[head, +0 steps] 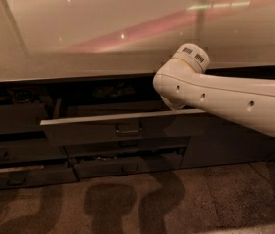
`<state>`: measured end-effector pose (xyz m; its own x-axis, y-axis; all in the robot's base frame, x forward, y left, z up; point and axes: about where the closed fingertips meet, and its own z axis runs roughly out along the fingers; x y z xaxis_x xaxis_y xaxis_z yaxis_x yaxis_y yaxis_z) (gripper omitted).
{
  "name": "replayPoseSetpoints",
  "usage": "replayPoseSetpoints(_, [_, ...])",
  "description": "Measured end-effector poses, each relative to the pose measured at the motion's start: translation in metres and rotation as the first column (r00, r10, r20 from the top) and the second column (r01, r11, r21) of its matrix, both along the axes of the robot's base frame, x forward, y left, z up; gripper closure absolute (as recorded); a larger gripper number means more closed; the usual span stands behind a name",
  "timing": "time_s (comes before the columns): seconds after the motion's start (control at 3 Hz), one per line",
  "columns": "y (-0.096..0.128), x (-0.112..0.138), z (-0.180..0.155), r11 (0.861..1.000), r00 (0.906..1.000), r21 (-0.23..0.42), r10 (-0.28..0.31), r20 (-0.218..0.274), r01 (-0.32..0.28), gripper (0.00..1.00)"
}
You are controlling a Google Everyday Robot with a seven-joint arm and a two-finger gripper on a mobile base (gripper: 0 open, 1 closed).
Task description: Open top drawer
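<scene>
We are looking down over a pale, glossy tabletop (103, 62) that is filling the upper half of the view and catching a pinkish streak of reflected light (176, 21) along with a few small bright specks. Beneath its front edge a bank of dark grey cabinetry is running from left to right, and below that a mottled brown carpet (225, 199) is carrying several soft, rounded shadows (103, 204). The top drawer (93, 133) is standing partly pulled out from the cabinet, its pale top edge slanting across the middle of the view and its small bar handle (129, 128) sitting at the centre of the front; a dark gap is showing behind it under the tabletop. Narrower drawer fronts (127, 167) are sitting just below it, and another (10, 177) is lying lower at the left. The white arm (225, 101) is reaching in from the right edge, rising toward a rounded joint with a capped end (192, 57) just above the drawer's right portion, where it is covering that end of the pale edge. The tool is lying out of sight behind this bend, so we cannot tell how far it is parted or whether it is gripping anything.
</scene>
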<state>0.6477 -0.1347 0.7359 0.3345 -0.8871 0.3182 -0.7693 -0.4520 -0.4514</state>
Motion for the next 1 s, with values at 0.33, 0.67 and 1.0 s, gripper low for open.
replayPoseSetpoints(0.33, [-0.003,0.0,-0.001,1.0,0.9999,-0.017,-0.011,0.0,0.011,1.0])
replayPoseSetpoints(0.67, [-0.03,0.008,-0.022,0.998,0.9965,-0.008,-0.067,-0.051,0.067,1.0])
replayPoseSetpoints(1.0, [-0.046,0.015,-0.039,0.996,0.9912,0.015,-0.092,-0.096,0.093,1.0])
